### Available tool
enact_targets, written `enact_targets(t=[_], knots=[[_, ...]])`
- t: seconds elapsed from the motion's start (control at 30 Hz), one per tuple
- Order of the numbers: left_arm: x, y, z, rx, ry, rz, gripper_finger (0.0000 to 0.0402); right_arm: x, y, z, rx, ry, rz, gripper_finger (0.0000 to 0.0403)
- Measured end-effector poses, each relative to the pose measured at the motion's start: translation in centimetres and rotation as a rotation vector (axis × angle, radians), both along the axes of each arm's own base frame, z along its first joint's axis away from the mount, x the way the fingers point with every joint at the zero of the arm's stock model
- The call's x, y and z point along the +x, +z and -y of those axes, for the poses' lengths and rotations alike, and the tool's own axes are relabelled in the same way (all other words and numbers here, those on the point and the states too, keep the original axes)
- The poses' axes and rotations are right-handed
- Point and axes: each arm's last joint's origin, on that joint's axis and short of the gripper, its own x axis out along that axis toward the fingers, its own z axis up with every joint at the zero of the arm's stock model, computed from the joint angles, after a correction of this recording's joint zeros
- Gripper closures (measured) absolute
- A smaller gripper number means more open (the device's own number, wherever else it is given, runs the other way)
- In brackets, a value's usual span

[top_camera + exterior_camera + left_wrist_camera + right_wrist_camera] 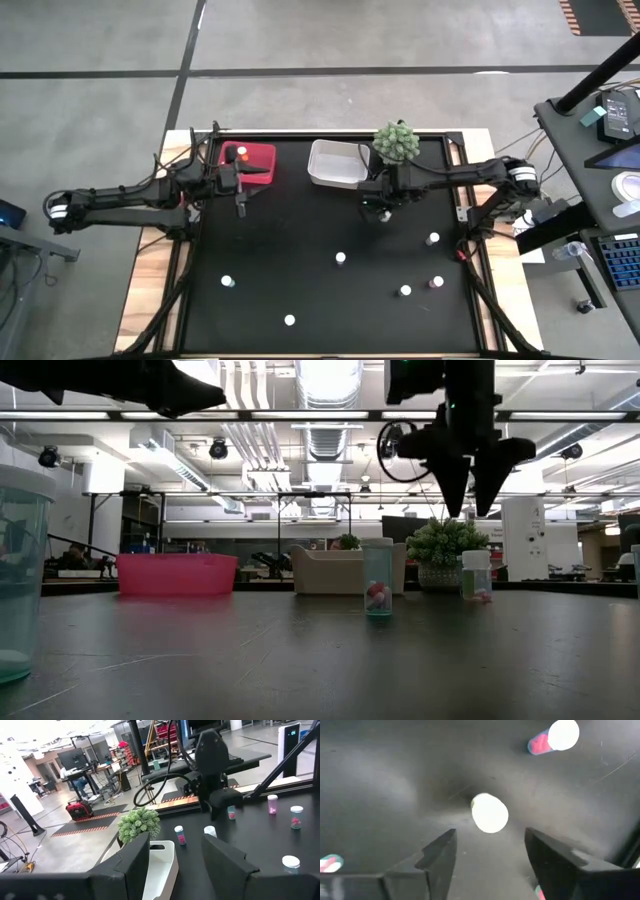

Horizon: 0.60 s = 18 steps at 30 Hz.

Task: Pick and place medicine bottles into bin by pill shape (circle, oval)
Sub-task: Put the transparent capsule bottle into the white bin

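While the right tool (378,212) is hanging open and empty above the table (300,290), just in front of the white bin (337,163), a white-capped bottle (489,813) is standing directly beneath it. Centring the fingers (440,852) on that cap before descending looks wise. The left tool (240,205), partly open and empty, is waiting by the red bin (262,160).

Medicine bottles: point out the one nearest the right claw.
It is the white-capped bottle standing on the black table directly below the right claw, just in front of the white bin. The other loose bottles stand farther toward the table's front.
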Motion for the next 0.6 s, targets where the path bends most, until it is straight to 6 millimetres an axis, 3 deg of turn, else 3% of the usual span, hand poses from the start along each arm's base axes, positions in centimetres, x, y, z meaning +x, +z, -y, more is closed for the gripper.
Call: enact_targets(t=[0.27, 0.6], knots=[[0.0, 0.0, -0.1, 0.001, 0.028, -0.001, 0.0237, 1.0, -2.3, 0.9, 0.017, 0.031, -0.088, 0.0132], [0.0, -0.1, -0.1, 0.001, 0.045, -0.004, 0.0237, 2.1, -5.4, 1.1, 0.060, 0.096, -0.176, 0.0150]])
